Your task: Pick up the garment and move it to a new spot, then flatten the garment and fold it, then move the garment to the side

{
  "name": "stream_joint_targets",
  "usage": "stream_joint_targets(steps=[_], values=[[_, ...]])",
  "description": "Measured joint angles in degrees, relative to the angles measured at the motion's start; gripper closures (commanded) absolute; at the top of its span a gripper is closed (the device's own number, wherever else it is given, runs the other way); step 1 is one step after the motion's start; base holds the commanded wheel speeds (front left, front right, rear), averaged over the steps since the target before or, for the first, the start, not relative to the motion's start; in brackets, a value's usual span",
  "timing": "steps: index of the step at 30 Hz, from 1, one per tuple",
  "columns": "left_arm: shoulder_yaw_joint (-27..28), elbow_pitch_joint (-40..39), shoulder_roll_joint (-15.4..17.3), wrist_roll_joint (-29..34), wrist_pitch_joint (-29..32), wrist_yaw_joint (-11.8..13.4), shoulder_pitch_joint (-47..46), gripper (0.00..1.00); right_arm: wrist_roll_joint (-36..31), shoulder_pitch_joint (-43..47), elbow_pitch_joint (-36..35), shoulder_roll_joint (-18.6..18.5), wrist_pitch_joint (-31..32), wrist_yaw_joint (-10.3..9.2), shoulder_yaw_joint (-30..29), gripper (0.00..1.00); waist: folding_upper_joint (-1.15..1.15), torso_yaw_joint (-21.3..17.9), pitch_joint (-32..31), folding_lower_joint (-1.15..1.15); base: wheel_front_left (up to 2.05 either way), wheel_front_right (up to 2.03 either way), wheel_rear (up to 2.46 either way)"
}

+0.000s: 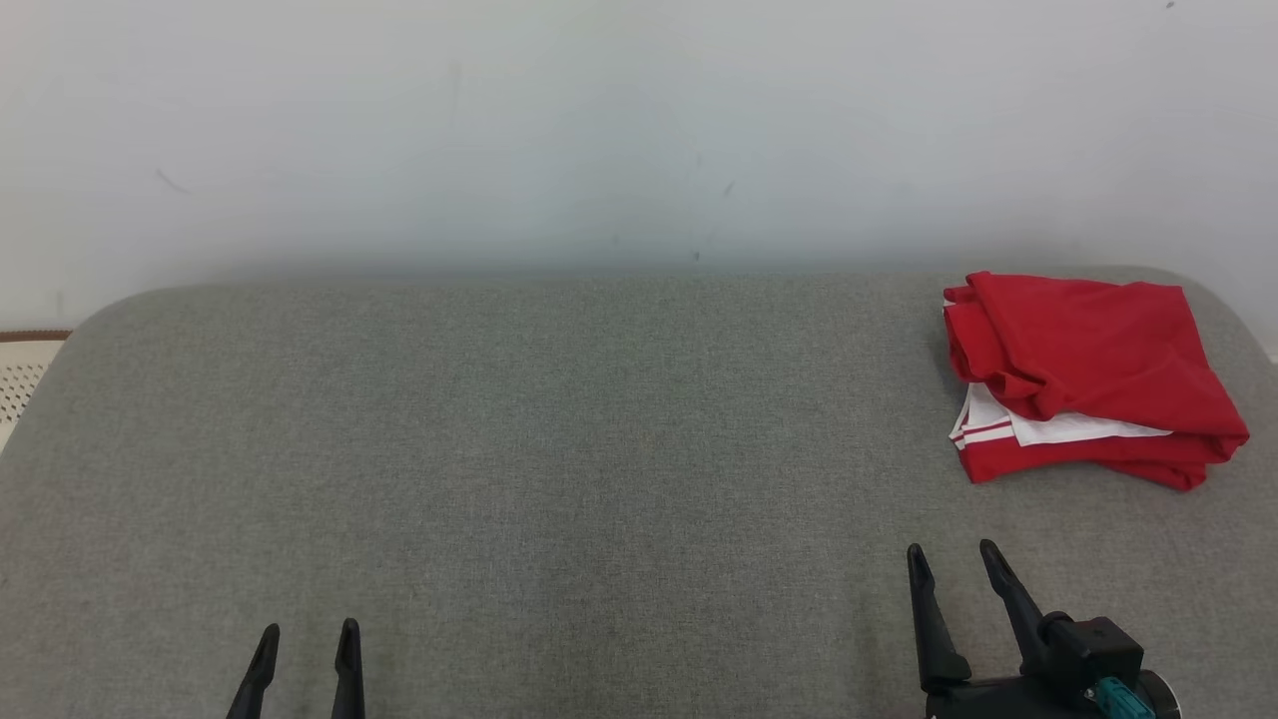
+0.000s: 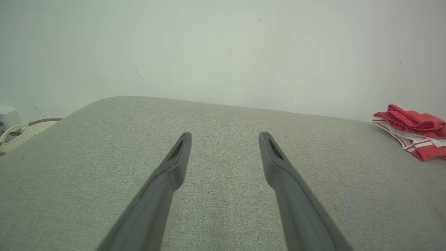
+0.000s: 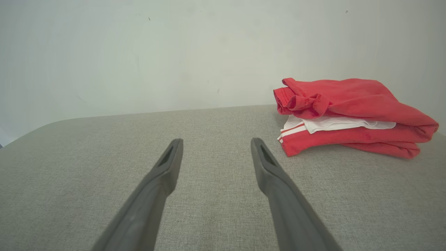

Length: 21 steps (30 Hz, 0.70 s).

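OK, red garment [image 1: 1088,359] with white striped trim lay folded in a loose stack at the far right corner of the grey fabric surface [image 1: 599,449], close to the white wall [image 1: 599,120]. A white layer showed between the red folds. Top layer was rumpled, edges not squared.

Right gripper [image 1: 951,547] was the nearer one, low on the right of the head view and well short of the garment. Fingers leaned slightly left, jaws spread, holding nothing. From the right wrist view the garment lay ahead and to the right of the fingers.

Left gripper [image 1: 311,627] was at the lower left, well apart from the garment, jaws also spread and empty, over bare fabric. Neither gripper touched the surface.

Pale perforated object [image 1: 25,374] with a brown rim sat past the surface's left edge; couldn't tell what it was.
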Motion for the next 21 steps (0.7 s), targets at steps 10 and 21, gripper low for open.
stream_joint_targets(steps=[10,21], values=[[0.33,0.54,0.00,-0.13,0.00,0.07,0.47,0.00,-0.35,0.00,-0.16,0.29,0.18,0.00,-0.11,0.00,0.00,0.37,-0.12,0.01,0.00,0.00,0.00],[0.15,1.08,-0.10,-0.08,0.02,0.57,0.64,1.00,-0.34,0.20,0.47,0.40,0.34,0.00,-0.08,1.00,0.00,0.12,-0.15,0.01,0.00,0.00,0.00]])
